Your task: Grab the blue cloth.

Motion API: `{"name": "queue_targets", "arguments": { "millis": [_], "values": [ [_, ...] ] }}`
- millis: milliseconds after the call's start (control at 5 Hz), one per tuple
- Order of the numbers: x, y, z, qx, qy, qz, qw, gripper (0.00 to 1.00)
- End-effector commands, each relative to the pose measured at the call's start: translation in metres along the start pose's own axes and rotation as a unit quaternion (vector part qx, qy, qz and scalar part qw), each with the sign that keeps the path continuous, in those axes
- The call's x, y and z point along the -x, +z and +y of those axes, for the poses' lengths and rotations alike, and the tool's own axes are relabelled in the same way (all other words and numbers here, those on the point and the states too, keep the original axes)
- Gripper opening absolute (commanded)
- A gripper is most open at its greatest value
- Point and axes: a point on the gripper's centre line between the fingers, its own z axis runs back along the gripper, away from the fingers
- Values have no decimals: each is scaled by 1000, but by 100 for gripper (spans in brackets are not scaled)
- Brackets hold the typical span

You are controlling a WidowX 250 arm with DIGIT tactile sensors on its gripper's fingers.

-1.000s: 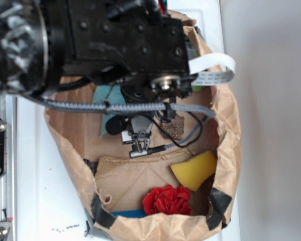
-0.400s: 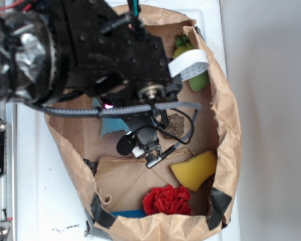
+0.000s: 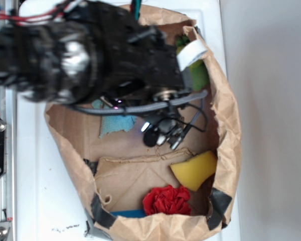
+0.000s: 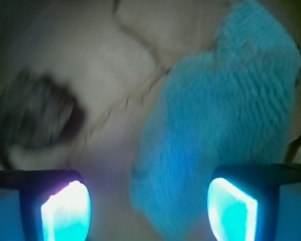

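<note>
The tool (image 4: 149, 211) is spread wide open and grasps nothing; its two fingers (image 4: 65, 211) glow at the bottom corners of the wrist view, with part of the blue cloth and some bare paper between them. The blue cloth (image 4: 226, 125) lies just ahead, its near edge reaching down between the fingers, closer to the right one. In the exterior view the cloth (image 3: 113, 124) rests on the floor of a brown paper bag (image 3: 226, 125), towards its left side, largely covered by the black arm (image 3: 90, 55) above it.

The cloth looks soft, fuzzy and light; it should bunch and fold when pinched, so the free near edge or a raised fold seems the best place to take hold.

A dark blurred shape at the left of the wrist view cannot be identified. Both views are smeared. Nearer in the bag sit a yellow sponge (image 3: 194, 169) and a red ruffled ball (image 3: 166, 200).
</note>
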Motion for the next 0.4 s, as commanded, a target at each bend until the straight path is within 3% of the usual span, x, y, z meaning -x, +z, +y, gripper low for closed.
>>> {"name": "queue_targets", "arguments": {
  "millis": [0, 200],
  "values": [
    [-17, 8, -7, 19, 38, -24, 999, 100],
    [-16, 9, -5, 24, 45, -36, 998, 100]
  ]
}}
